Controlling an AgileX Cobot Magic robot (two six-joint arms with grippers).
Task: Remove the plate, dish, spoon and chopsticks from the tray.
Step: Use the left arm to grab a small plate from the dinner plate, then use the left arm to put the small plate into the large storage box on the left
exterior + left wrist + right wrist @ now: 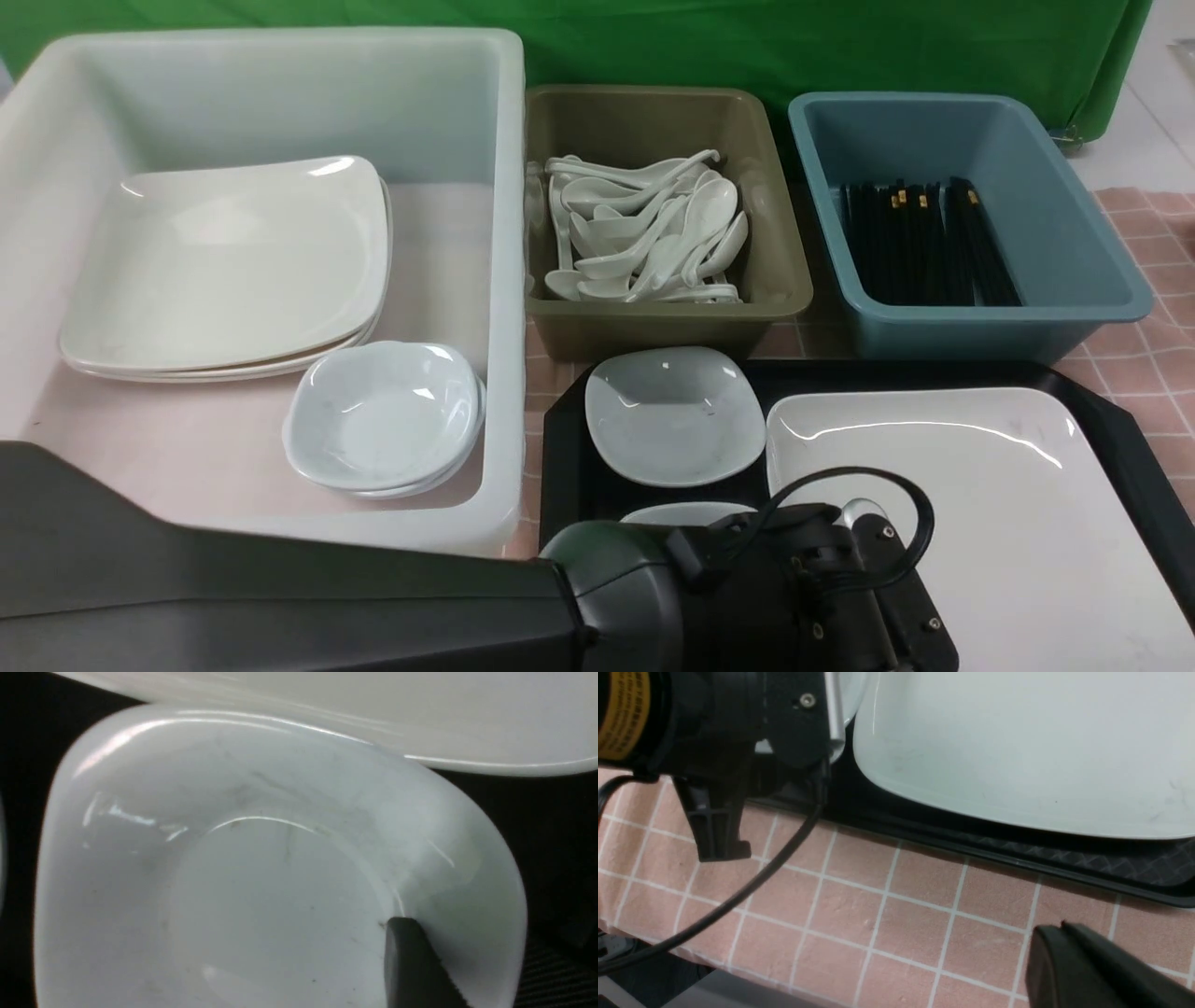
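Observation:
The black tray holds the large white plate and two small dishes. One dish sits at the tray's far left. The nearer dish is mostly hidden under my left arm's wrist. That nearer dish fills the left wrist view. My left gripper straddles its rim: one finger lies against the inner wall, the other is hidden below. My right gripper is shut and empty over the cloth. No spoon or chopsticks show on the tray.
A big white tub at the left holds stacked plates and stacked small dishes. Behind the tray, an olive tub holds several white spoons and a blue tub holds black chopsticks. A pink checked cloth covers the table.

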